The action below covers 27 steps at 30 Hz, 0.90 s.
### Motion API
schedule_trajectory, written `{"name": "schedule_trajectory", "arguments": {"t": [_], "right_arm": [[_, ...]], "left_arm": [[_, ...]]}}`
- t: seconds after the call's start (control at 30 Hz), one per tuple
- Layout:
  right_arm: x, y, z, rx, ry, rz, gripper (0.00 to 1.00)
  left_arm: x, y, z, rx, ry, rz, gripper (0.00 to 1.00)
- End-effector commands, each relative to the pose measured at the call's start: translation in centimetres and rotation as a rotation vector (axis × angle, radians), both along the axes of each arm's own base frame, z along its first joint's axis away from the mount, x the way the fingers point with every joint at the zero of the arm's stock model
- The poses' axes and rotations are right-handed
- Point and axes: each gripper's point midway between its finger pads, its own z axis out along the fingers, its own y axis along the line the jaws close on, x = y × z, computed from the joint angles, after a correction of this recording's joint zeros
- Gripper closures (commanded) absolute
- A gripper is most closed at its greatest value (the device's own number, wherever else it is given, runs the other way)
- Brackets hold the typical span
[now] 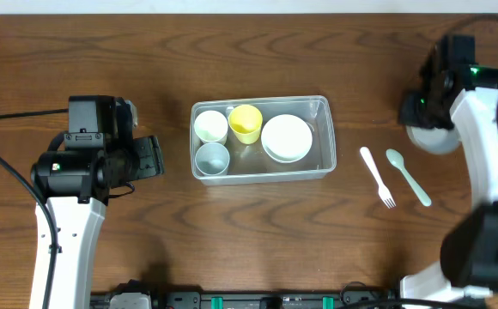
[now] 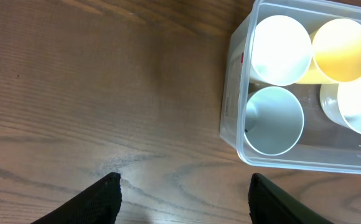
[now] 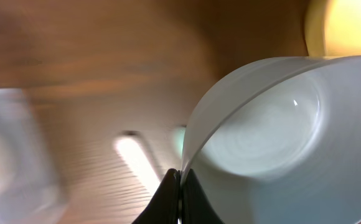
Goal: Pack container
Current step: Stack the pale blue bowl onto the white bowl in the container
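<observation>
The clear plastic container (image 1: pixel 322 137) stands mid-table. It holds a white cup (image 1: pixel 210 126), a yellow cup (image 1: pixel 245 123), a pale blue cup (image 1: pixel 213 158) and a white bowl (image 1: pixel 286 138). My left gripper (image 2: pixel 183 186) is open and empty over bare wood, left of the container (image 2: pixel 230 118). My right gripper (image 3: pixel 180 177) is shut on the rim of a pale grey-blue bowl (image 3: pixel 274 143), held at the far right (image 1: pixel 429 137). A white fork (image 1: pixel 376 176) and a pale green spoon (image 1: pixel 408 176) lie right of the container.
The table is dark wood. The right arm (image 1: pixel 489 163) reaches along the right edge. The left arm (image 1: pixel 77 172) stands at the left.
</observation>
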Motion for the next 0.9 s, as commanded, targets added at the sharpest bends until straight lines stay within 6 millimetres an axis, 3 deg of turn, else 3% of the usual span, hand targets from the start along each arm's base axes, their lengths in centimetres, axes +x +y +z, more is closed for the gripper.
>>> {"name": "schedule_trajectory", "arguments": {"t": [0.0,0.1,0.23,0.33,0.43,0.6,0.73,0.87], "right_arm": [[-0.3,6.0,5.2,-0.001,-0.145,0.288,0.99],[-1.8,11.4,6.5,-0.022,-0.175,0.506,0.99],[-4.3,18.5,6.0,-0.022,-0.163,0.730,0.99],[-5.9,22.5,5.0,-0.026,-0.149,0.858,0.99],[-6.6,25.4,3.4,-0.043,-0.126,0.935,0.99],[-6.8,27.5,-0.3,-0.061,-0.048,0.987,0.99],[-6.6,27.8,-3.2,-0.074,0.027,0.995,0.99],[-6.2,27.4,-4.6,-0.102,0.058,0.984,0.99]], "left_arm": [[-0.2,0.2,0.1,0.004,-0.003,0.008,0.34],[-0.2,0.2,0.1,0.004,-0.003,0.008,0.34],[-0.2,0.2,0.1,0.003,-0.002,0.008,0.34],[-0.2,0.2,0.1,0.003,-0.002,0.008,0.34],[-0.2,0.2,0.1,0.003,-0.002,0.008,0.34],[-0.2,0.2,0.1,0.003,-0.002,0.008,0.34],[-0.2,0.2,0.1,0.004,-0.002,0.008,0.34],[-0.2,0.2,0.1,0.004,-0.002,0.008,0.34]]}}
